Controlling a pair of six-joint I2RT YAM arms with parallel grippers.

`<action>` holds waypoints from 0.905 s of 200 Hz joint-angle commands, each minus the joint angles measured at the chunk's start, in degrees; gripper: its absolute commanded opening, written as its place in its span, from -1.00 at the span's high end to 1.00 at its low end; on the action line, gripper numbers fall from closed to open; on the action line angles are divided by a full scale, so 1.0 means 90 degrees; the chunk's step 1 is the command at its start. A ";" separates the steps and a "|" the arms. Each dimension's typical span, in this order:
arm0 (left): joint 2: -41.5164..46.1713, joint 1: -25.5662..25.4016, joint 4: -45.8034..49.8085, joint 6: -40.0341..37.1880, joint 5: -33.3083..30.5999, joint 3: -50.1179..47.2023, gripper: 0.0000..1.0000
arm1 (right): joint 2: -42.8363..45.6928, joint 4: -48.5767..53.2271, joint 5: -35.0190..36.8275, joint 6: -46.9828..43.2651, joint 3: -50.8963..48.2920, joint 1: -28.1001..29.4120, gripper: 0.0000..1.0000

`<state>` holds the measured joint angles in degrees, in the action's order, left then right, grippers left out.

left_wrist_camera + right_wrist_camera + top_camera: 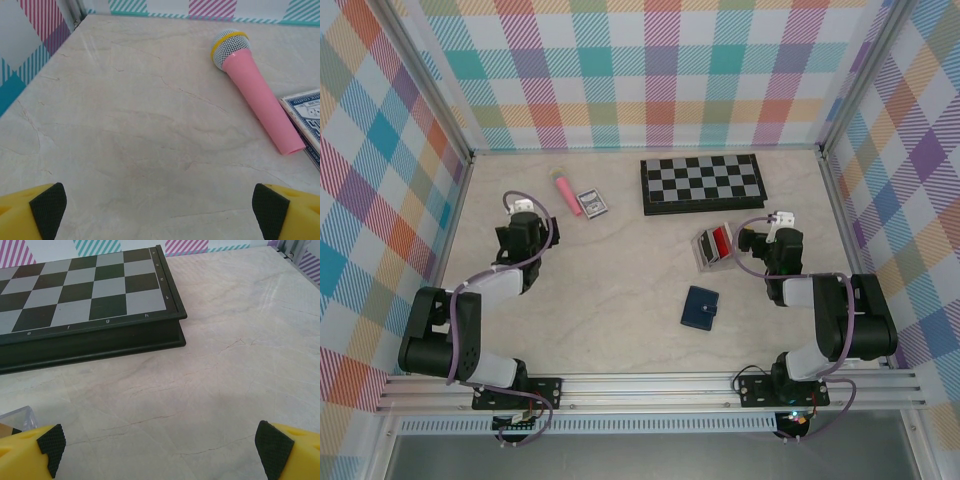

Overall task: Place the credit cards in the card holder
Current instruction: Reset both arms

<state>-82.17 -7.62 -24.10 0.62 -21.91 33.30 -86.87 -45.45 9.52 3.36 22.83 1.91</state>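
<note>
Wallet (700, 307): navy, folded shut, flat on the desk (620, 330), near and right of centre, apart from both arms. Cards (722, 241): one red card is seen standing in a small stand (706, 250) just beyond the wallet; a black card is beside it. The right jaws sit just right of that stand, wide open, pads (50, 447) well apart with bare desk between, gripping nothing. The left jaws, on the left side of the desk, are likewise wide open and empty, pads (47, 210) over bare surface. Beyond them lies a pink microphone (255, 85), with a blue printed box (305, 117) at its handle end; contact cannot be told. Chessboard (703, 183): flat, far side, right of centre, beyond the stand
</note>
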 commanded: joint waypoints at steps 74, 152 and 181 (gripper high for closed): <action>-0.0828 0.0305 -0.2535 -0.0139 0.1306 -0.1054 -1.00 | -0.0045 -0.0262 -0.0132 -0.0090 -0.0008 0.0004 -1.00; -0.0821 0.0304 -0.2592 -0.0153 0.1291 -0.1088 -1.00 | -0.0045 -0.0237 -0.0169 -0.0099 0.0002 -0.0001 -1.00; -0.0821 0.0299 -0.2586 -0.0147 0.1289 -0.1092 -1.00 | -0.0045 -0.0218 -0.0169 -0.0101 0.0012 -0.0003 -1.00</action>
<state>-89.84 -5.85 -45.39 -0.93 -10.96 23.18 -86.87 -45.45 8.88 3.33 22.83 1.91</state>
